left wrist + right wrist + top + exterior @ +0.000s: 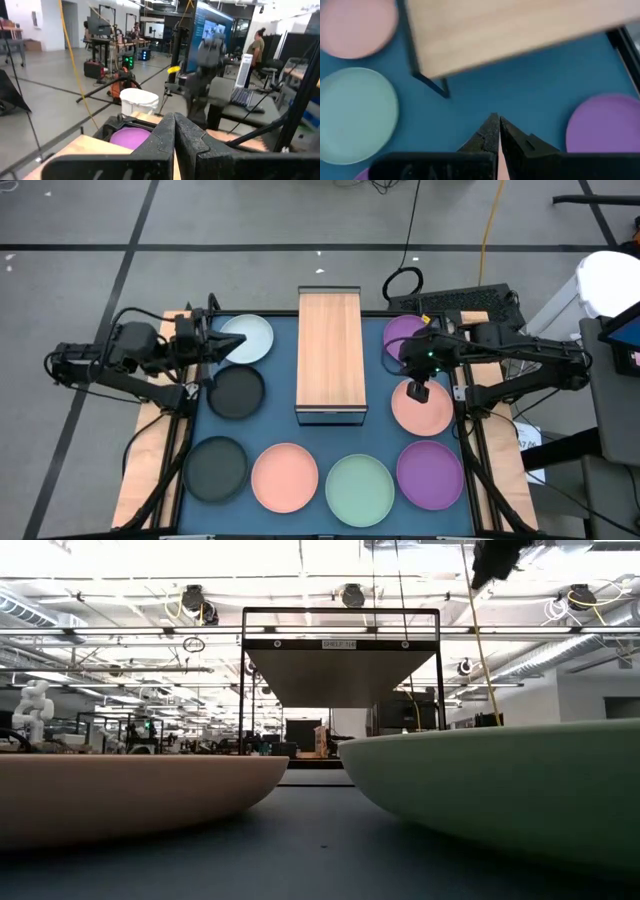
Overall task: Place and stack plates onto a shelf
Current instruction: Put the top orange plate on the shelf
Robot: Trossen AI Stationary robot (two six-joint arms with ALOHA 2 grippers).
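Observation:
The shelf (pixel 330 355), light wood on a dark frame, stands mid-table on the blue mat with nothing on its top. Round it lie the plates: pale blue (pixel 250 338), two black (pixel 236 392) (pixel 215 467), two pink (pixel 285 477) (pixel 422 407), mint (pixel 359 489) and two purple (pixel 430 473) (pixel 405 333). My left gripper (pixel 232 345) is shut and empty, held level in the air over the pale blue plate's edge. My right gripper (pixel 417 390) is shut and empty, slanting down above the right-hand pink plate; its tips (pixel 496 119) point toward the shelf's near corner (pixel 427 82).
The plates ring the shelf on three sides, with bare blue mat (pixel 520 95) between them. In the low view the pink plate (pixel 130 795) and mint plate (pixel 500 780) fill the foreground before the shelf (pixel 340 670). People and equipment show in the room beyond.

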